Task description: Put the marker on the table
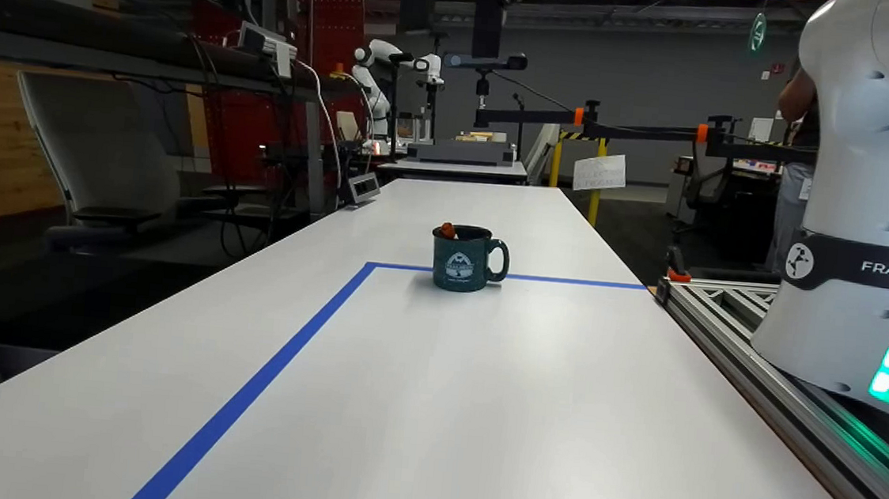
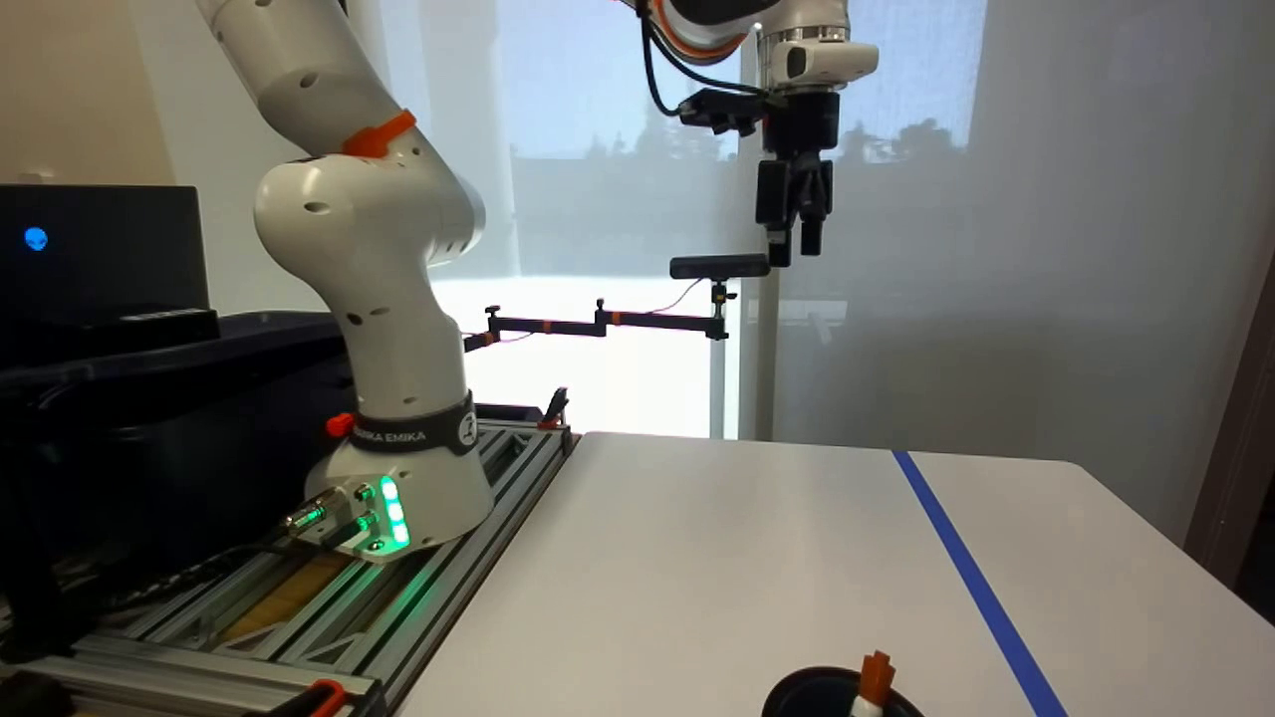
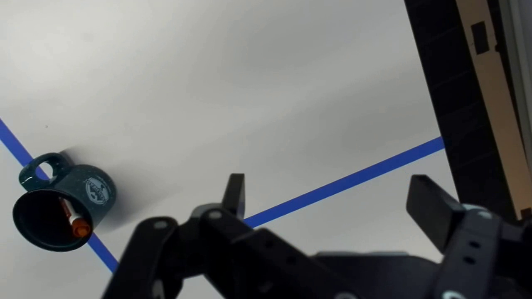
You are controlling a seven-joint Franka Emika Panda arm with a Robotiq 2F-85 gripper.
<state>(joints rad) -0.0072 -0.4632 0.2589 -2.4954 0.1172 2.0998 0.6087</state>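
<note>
In an exterior view, the arm (image 2: 369,249) rises at the left from a metal-railed bench (image 2: 513,508), a green light (image 2: 394,513) lit low on it and an orange band (image 2: 381,135) higher up. Over to the right, its black fingers (image 2: 779,247) point down, tips parted, high above the white counter (image 2: 737,558). Of the mug (image 2: 809,677), only the dark mouth shows, cut off at the near edge; the marker (image 2: 877,680) is in it, toward the right, orange end up above the rim, white below. Right of the mug, blue tape (image 2: 971,568) runs from near to far. At the far side, a camera (image 2: 719,266) sits on a jointed rod (image 2: 657,321) before a bright window (image 2: 618,110).
</note>
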